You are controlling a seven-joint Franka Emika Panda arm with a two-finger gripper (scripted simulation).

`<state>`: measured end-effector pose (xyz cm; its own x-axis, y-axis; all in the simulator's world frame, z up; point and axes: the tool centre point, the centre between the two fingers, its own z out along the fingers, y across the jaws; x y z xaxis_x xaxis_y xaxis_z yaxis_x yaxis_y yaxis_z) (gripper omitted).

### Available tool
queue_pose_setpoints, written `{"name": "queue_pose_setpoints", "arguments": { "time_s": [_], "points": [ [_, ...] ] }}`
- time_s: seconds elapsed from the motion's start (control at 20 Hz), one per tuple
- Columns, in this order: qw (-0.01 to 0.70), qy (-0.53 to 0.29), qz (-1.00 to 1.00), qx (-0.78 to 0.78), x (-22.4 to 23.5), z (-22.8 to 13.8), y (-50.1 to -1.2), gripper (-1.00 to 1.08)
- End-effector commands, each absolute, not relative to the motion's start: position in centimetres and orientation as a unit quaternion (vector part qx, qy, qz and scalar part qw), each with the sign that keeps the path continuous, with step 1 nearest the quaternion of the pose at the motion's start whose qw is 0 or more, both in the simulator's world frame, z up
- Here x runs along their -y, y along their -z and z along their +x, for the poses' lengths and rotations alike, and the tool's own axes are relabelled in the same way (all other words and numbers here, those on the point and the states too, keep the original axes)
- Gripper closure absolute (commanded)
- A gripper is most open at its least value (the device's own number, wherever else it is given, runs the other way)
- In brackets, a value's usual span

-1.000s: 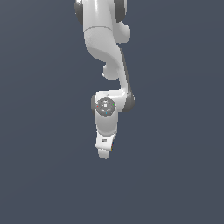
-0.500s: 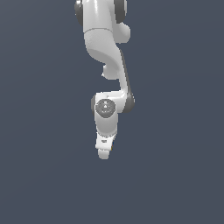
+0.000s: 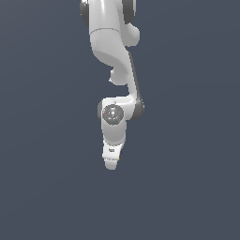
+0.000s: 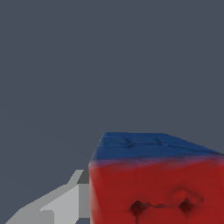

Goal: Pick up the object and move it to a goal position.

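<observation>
I see the white jointed arm [image 3: 115, 56] hanging from above over a plain grey-blue ground. Below its wrist joint, the white tool [image 3: 111, 161] points down. The small cube with red dotted face and blue side [image 4: 157, 183] sits against a pale grey finger [image 4: 65, 203]; the tool is clenched on it.

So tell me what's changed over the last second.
Nothing visibly changed. In the exterior view the arm keeps the same pose, with the gripper pointing down at the same spot. The wrist view shows the cube right against one finger. It is clamped.
</observation>
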<state>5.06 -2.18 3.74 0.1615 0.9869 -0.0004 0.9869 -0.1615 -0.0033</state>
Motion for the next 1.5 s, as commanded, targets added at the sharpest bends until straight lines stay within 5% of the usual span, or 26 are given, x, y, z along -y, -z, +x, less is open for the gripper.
{"name": "queue_pose_setpoints", "arguments": {
  "time_s": [0.0, 0.5, 1.45],
  "points": [
    [0.000, 0.000, -0.762, 0.647, 2.3, 5.0, -4.5, 1.08],
    [-0.001, -0.001, -0.762, 0.648, 2.8, 3.2, -10.6, 1.08],
    [0.000, 0.000, -0.762, 0.648, 4.4, -1.7, -29.5, 1.08]
  ]
}}
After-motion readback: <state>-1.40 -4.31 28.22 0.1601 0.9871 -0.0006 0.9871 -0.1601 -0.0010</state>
